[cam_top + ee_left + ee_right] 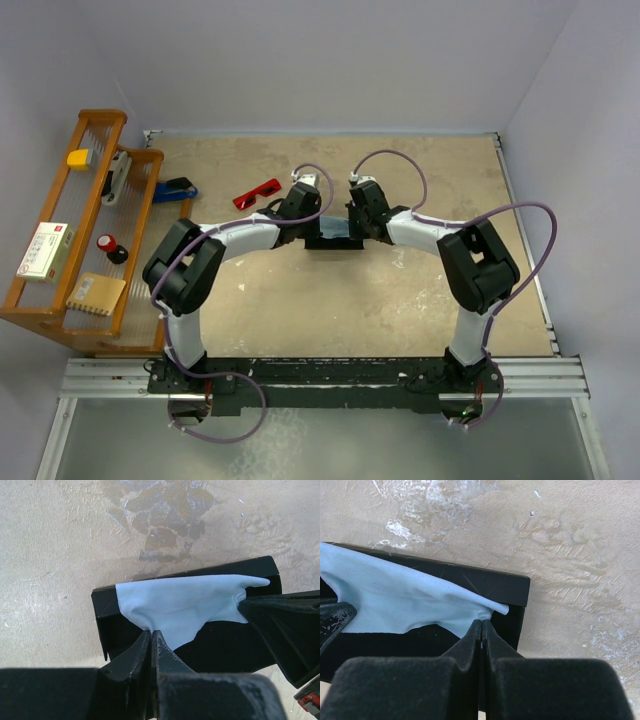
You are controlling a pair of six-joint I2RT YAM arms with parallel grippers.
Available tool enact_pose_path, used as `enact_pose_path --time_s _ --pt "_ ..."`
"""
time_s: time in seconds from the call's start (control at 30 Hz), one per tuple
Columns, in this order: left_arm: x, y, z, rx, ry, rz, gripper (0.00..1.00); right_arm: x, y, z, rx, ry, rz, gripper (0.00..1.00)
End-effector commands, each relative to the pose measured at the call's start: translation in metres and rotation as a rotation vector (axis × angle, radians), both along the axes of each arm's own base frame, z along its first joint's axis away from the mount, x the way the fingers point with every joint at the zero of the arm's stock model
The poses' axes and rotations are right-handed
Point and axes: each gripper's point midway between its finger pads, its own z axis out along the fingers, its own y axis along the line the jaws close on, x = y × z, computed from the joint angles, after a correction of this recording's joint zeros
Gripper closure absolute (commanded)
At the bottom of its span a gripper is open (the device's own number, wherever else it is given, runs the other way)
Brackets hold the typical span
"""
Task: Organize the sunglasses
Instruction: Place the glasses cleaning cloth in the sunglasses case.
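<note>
The red-framed sunglasses lie on the table, left of both grippers and apart from them; neither wrist view shows them. A black open case sits mid-table with a light blue cloth stretched over it. My left gripper is shut, pinching the cloth's left part. In the left wrist view its jaws meet on the cloth above the case. My right gripper is shut too. The right wrist view shows it nipping the cloth near the case's right end.
A wooden rack stands at the left with a white box, a yellow item and a red-capped item. A blue and black object lies beside it. Walls close the table at the back and right.
</note>
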Motion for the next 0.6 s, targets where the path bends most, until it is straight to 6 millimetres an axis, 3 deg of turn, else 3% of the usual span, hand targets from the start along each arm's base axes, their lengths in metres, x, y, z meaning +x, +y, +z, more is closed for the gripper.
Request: enact_pose_path --time_s 0.0,0.57 --pt "0.0079 -0.0038 0.0019 -0.037 -0.020 0.007 1.00 0.0094 -0.0029 0.0143 0.000 -0.047 -0.018 1.00" --pt "0.0079 -0.0072 -0.0060 -0.048 -0.006 0.004 1.00 0.0128 -0.0042 0.0168 -0.012 -0.058 -0.021 1.00"
